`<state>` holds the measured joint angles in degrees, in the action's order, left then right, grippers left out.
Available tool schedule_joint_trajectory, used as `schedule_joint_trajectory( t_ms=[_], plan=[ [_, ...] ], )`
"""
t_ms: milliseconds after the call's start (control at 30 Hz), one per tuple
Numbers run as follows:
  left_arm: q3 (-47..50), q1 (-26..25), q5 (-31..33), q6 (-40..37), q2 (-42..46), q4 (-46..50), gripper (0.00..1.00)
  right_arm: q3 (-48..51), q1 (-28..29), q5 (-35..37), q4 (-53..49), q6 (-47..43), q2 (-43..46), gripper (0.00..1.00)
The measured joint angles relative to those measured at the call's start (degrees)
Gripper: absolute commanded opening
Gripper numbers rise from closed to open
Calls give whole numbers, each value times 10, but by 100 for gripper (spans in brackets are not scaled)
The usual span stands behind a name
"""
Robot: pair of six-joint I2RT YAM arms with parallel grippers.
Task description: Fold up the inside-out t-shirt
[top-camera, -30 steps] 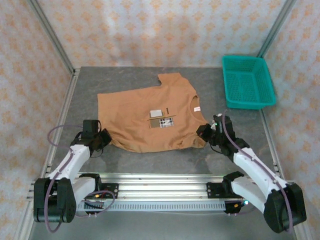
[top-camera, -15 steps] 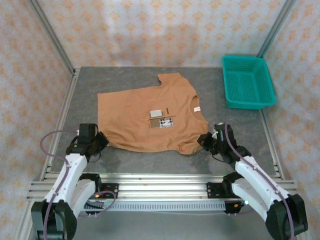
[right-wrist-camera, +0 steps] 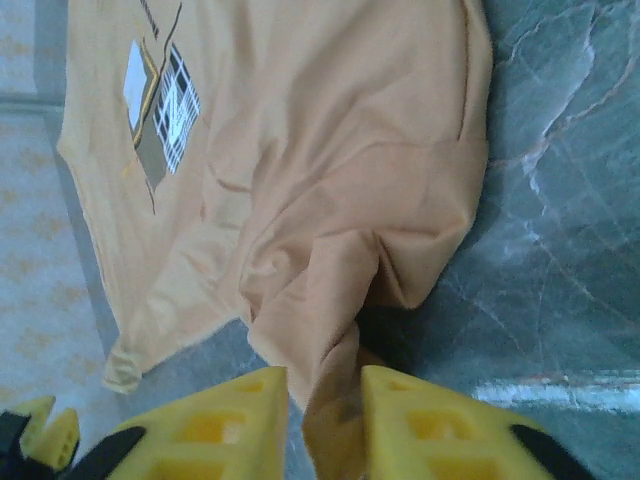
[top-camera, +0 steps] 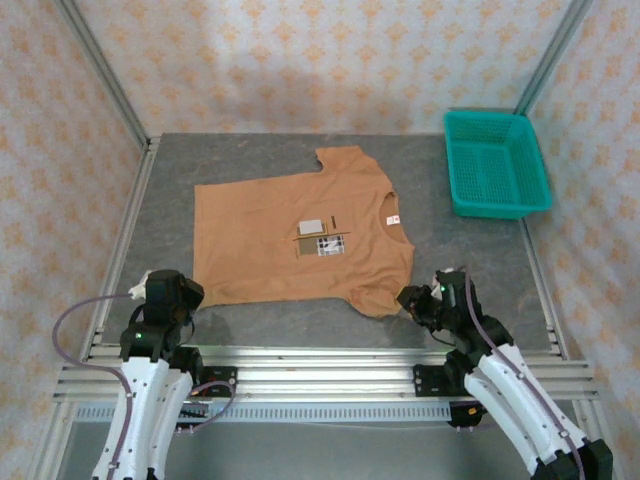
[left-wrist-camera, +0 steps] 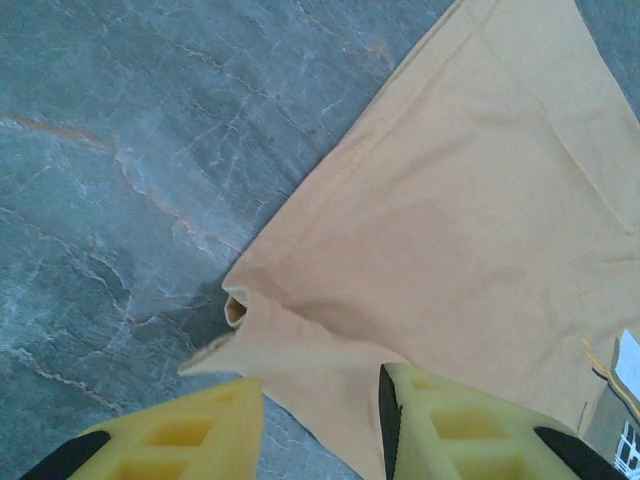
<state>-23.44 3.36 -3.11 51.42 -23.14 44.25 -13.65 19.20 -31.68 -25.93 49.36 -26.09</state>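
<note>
Both slightly parted, left tool [left-wrist-camera: 320, 388] and right tool [right-wrist-camera: 323, 378] straddle unclamped t-shirt [top-camera: 265, 235] edges on grey marbled table [top-camera: 250, 160]; patterned walls [top-camera: 300, 60].

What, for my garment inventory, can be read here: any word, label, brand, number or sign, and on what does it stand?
No text can be read.
At the neckline of the t-shirt, the small white label: a reddish mark, too small to read.
On its chest, the white and checked patches: pattern, no legible letters.
On the teal basket: no text seen.
</note>
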Motion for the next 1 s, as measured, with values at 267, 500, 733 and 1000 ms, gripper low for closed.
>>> schedule_joint_trajectory(
  t_ms=[267, 500, 733, 1000],
  plan=[
    [-98, -3, 2, -30, -135, -21, 34, -54, 0, 14, -86, -23, 48, 50],
    [-184, -16, -35, -76, -349, -101, 27, -150, 0, 61, -10, -62, -145, 50],
    [-270, -18, -64, -95, -567, -183, 16, -357, 0, 63, 152, -90, -574, 43],
    [-469, -19, -104, -110, -810, -218, 15, -634, -29, 37, 204, -89, -897, 38]
  ],
)
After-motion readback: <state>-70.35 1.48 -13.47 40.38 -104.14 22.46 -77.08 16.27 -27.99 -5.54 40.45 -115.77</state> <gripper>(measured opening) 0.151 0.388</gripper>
